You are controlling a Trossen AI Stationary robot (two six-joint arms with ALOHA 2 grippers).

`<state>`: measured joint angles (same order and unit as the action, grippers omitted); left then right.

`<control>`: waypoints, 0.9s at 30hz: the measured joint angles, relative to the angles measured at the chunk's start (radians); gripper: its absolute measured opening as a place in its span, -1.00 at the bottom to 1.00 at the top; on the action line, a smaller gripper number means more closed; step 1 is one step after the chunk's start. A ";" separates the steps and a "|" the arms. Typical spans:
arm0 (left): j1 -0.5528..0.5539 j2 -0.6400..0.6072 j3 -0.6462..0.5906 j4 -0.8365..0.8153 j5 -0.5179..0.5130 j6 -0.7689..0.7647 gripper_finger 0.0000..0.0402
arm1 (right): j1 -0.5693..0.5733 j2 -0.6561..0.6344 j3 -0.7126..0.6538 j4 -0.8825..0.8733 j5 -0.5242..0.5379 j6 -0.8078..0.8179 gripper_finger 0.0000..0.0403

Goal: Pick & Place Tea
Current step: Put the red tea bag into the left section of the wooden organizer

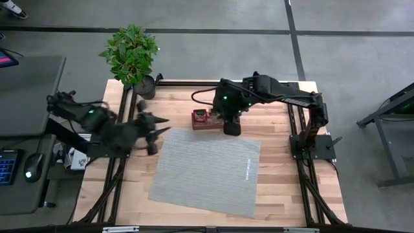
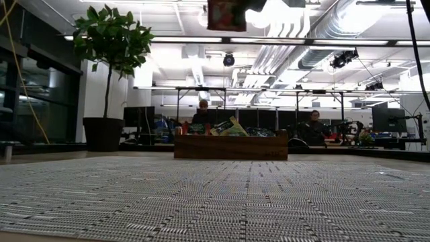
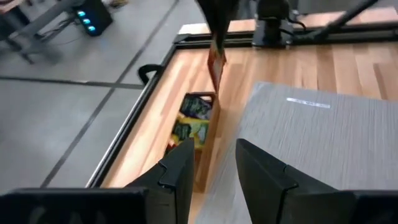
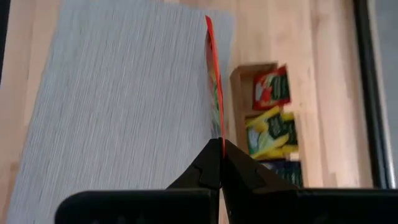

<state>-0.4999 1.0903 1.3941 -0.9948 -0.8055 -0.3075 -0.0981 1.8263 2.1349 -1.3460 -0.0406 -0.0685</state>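
A brown wooden tray [image 1: 202, 120] rests on the table by the grey mat's far edge. It holds red, yellow and dark tea sachets [image 4: 268, 118], also visible in the left wrist view as tea sachets [image 3: 191, 121]. My right gripper [image 4: 221, 146] is above the tray and the mat's far edge, shut on a red sachet [image 4: 214, 81]. In the low view the red sachet [image 2: 226, 15] hangs high above the tray [image 2: 230, 146]. My left gripper [image 3: 214, 155] is open and empty above the mat's far left corner, pointing toward the tray. My right gripper pinches the red sachet between its two fingers by one edge [image 4: 219, 134], coming from above and pointing down. The sachet is lifted clear and hangs below the fingertips, edge-on to the wrist camera, above the tray and the mat's far edge.
The grey mat [image 1: 207, 171] covers the table's middle and near part, lying slightly askew. A potted plant [image 1: 132, 55] stands at the far left corner. Bare wood [image 1: 278, 116] lies right of the tray. People sit at desks in the room beyond.
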 joint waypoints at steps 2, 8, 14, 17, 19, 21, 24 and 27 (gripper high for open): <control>0.065 0.028 0.000 0.071 0.078 0.100 -0.42 | 0.000 0.006 0.000 -0.034 -0.010 0.000 -1.00; 0.207 0.109 0.000 0.204 0.243 0.306 -0.41 | 0.029 0.019 -0.004 -0.077 -0.019 0.011 -1.00; 0.321 0.218 0.000 0.318 0.416 0.383 -0.11 | 0.053 0.021 -0.005 -0.080 -0.003 0.025 -1.00; 0.362 0.269 0.000 0.383 0.485 0.382 0.09 | 0.055 0.021 -0.005 -0.079 0.008 0.027 -1.00; 0.388 0.305 0.000 0.456 0.537 0.383 0.19 | 0.055 0.021 -0.005 -0.079 0.008 0.027 -1.00; 0.400 0.329 -0.001 0.499 0.566 0.382 0.25 | 0.055 0.021 -0.005 -0.080 0.009 0.032 -1.00; 0.416 0.350 0.000 0.554 0.573 0.375 0.28 | 0.055 0.020 -0.005 -0.081 0.010 0.042 -1.00; 0.416 0.353 -0.001 0.598 0.553 0.358 0.28 | 0.059 0.020 -0.005 -0.078 0.011 0.045 -1.00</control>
<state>-0.0841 1.4438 1.3935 -0.3967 -0.2523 0.0509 -0.0391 1.8465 2.1300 -1.4240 -0.0292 -0.0231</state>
